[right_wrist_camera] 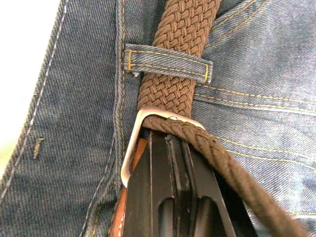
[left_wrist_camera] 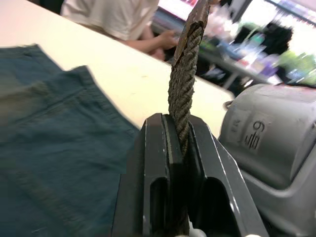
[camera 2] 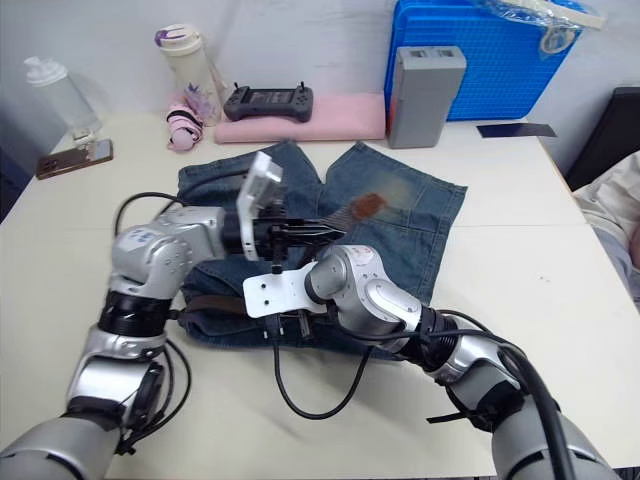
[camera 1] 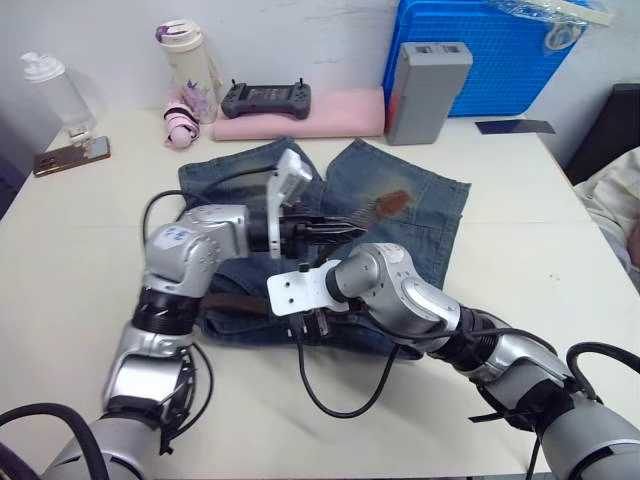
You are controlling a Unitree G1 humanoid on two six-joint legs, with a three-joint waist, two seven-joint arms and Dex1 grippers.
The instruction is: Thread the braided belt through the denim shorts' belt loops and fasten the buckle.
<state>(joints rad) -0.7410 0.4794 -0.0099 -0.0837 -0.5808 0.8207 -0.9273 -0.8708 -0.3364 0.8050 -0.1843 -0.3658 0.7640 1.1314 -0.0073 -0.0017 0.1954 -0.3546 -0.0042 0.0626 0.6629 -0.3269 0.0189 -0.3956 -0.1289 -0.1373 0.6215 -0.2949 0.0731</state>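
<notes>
- The tabletop carries the shorts, spread flat with the waistband nearest you, under both sets of jaws. Denim is soft and will bunch if dragged.
- The belt runs under a loop just ahead of the right jaws. It's limp and braided, so grip near the end you're feeding.
- Your left gripper has its jaws closed on the belt's tan-tipped end, held above the shorts.
- Your right gripper sits with jaws pinched at the buckle, belt crossing over them.
- Beyond the shorts: crate, grey box, controller, bottles, phone; none obstruct. Your own arms crowd each other.
</notes>
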